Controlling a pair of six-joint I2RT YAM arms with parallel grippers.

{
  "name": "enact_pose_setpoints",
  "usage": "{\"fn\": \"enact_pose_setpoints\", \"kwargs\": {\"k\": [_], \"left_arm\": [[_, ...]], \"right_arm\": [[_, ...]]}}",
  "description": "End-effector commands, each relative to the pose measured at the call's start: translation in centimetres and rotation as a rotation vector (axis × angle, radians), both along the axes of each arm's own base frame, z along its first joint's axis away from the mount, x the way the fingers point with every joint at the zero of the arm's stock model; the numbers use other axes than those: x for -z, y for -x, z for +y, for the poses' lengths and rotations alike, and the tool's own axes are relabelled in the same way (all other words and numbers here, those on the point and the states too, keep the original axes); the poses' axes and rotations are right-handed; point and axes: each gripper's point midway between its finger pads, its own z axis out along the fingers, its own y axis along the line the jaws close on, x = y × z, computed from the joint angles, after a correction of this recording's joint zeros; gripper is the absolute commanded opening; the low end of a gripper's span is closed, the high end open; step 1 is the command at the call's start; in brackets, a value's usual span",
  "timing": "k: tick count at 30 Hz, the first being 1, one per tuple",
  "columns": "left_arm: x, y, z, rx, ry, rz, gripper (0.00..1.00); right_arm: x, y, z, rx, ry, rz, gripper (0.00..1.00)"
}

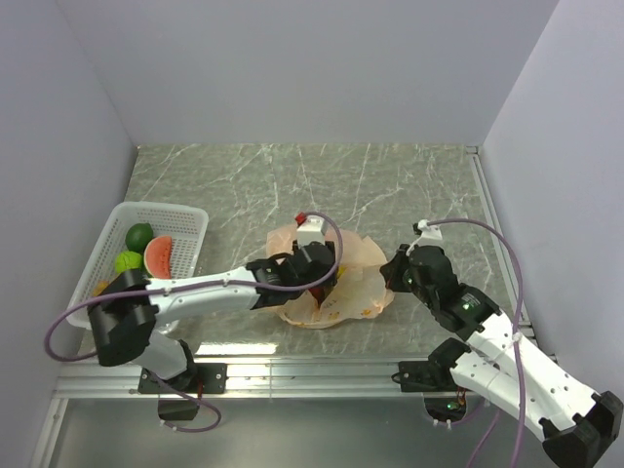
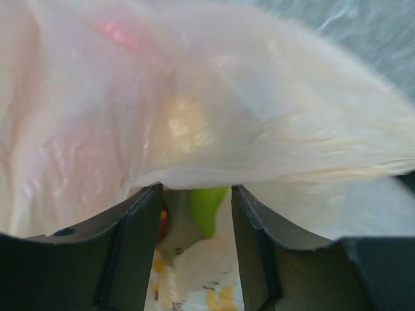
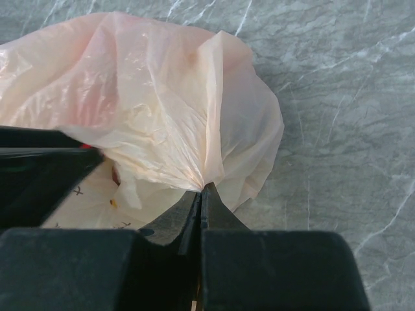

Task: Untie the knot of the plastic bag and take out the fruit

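The right gripper (image 3: 200, 194) pinches the plastic bag (image 3: 162, 110) rim shut. The left gripper (image 2: 194, 207), jaws half apart and empty, should straddle the green fruit (image 2: 206, 208) squarely before closing

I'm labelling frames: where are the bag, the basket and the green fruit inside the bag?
bag (image 3: 162, 110), right wrist view, crinkled upper side.
basket (image 1: 185, 216), top view, its far right rim.
green fruit (image 2: 206, 208), left wrist view, the part showing between the fingers.

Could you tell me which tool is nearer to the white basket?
The left tool, reaching into the bag beside the basket. The right tool pinches the bag's far edge.
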Motion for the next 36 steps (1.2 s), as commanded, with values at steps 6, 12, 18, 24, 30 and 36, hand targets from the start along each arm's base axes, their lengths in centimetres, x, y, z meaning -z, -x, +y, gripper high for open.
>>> {"fn": "enact_pose_setpoints", "kwargs": {"k": [6, 12, 18, 24, 30, 36], "left_arm": [[4.9, 0.6, 1.4, 0.003, -0.154, 0.063, 0.54], [5.8, 0.6, 2.5, -0.001, -0.185, 0.039, 0.72], [2.5, -2.5, 5.9, -0.12, -0.276, -0.078, 0.99], [-3.6, 1.3, 2.8, 0.074, 0.007, -0.139, 0.96], [-2.8, 3.2, 2.2, 0.119, -0.015, -0.131, 0.41], [0.3, 2.5, 0.9, 0.136, -0.139, -0.109, 0.34]], "right_arm": [[0.8, 0.6, -0.2, 0.004, -0.008, 0.011, 0.0], [1.0, 0.5, 0.1, 0.0, -0.019, 0.017, 0.0], [0.8, 0.5, 0.2, -0.007, -0.018, 0.016, 0.0], [0.5, 0.5, 0.3, -0.01, -0.024, 0.014, 0.0], [0.4, 0.4, 0.5, -0.012, -0.029, 0.011, 0.0], [0.5, 0.4, 0.9, -0.022, -0.031, 0.021, 0.0]]}}
